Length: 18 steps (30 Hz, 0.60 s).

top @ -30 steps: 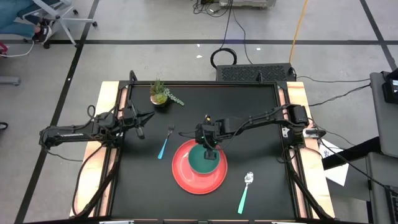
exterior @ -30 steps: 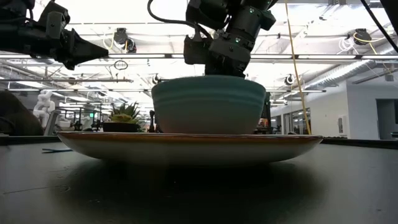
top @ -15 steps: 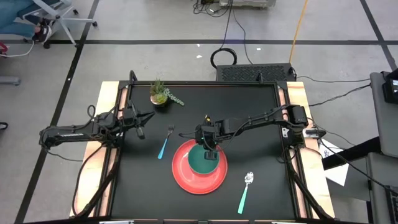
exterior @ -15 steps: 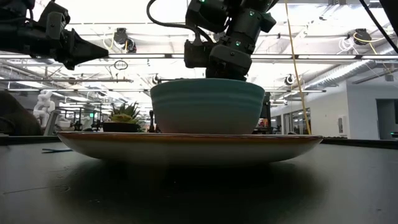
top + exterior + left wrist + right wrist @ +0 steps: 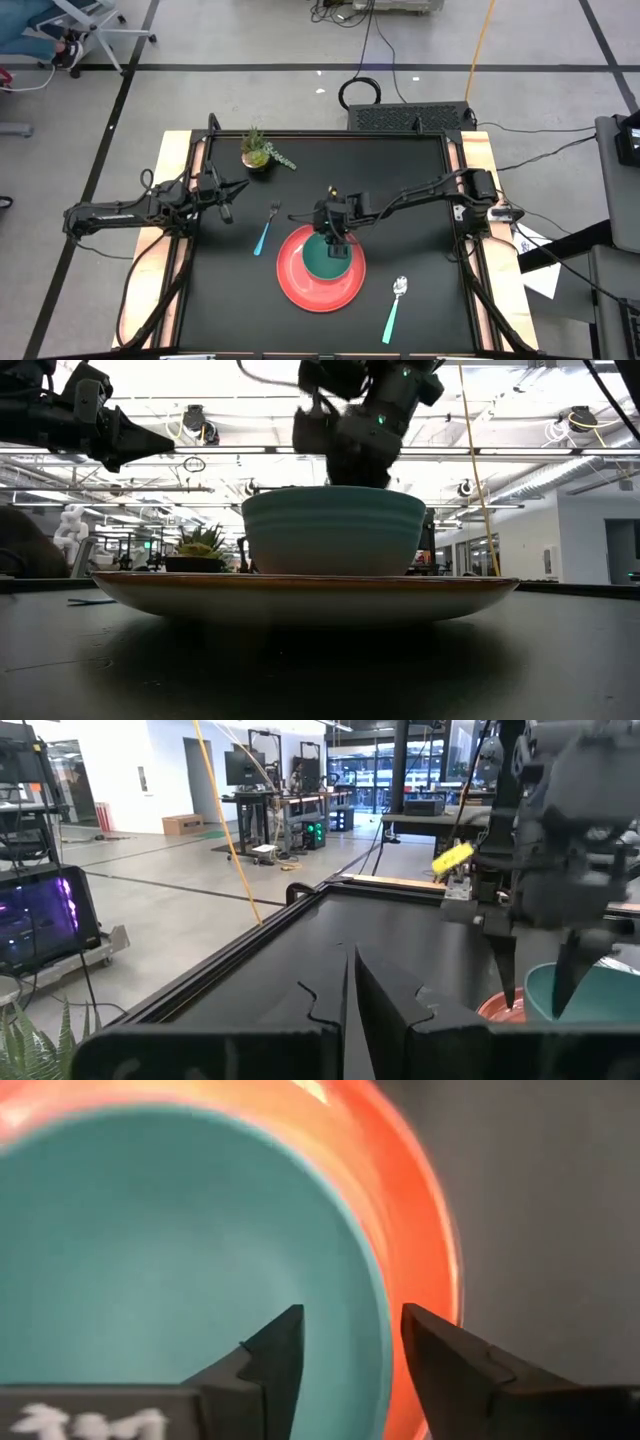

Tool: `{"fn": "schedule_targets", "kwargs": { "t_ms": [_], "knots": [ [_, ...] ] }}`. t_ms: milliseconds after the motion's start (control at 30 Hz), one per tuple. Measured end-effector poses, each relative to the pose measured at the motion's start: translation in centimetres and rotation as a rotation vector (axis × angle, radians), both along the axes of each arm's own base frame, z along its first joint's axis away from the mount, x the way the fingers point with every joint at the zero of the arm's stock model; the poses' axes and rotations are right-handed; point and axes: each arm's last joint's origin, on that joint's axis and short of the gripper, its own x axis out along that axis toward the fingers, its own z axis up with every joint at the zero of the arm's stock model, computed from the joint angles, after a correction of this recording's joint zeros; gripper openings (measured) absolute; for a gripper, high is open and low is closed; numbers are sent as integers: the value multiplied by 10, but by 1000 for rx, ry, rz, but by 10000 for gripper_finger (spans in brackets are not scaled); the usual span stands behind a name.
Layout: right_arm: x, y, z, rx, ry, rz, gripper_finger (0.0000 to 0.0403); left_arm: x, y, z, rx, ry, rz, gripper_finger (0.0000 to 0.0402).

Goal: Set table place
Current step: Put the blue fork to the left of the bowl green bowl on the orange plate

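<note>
The right hand (image 5: 334,238) hangs over the far rim of the teal bowl (image 5: 327,258), its 2 fingers (image 5: 272,1350) parted, 1 on each side of the rim, gripping nothing. The bowl sits inside the red plate (image 5: 296,282) on the black worktop (image 5: 410,180). The left hand (image 5: 227,213) waits clenched and empty above the worktop's left side. A fork (image 5: 266,228) lies left of the plate, a spoon (image 5: 395,307) to its right. A small potted plant (image 5: 258,150) stands near the far edge.
</note>
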Motion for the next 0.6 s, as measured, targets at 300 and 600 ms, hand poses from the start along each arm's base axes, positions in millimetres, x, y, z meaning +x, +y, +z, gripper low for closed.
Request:
{"fn": "schedule_targets", "kwargs": {
  "t_ms": [300,600],
  "knots": [
    [-22,-6,74,-48,-240,69,197,0,0,0,0,0,0,31],
    [-65,-13,109,-91,-332,101,105,0,0,0,6,3,0,31]
  ]
}}
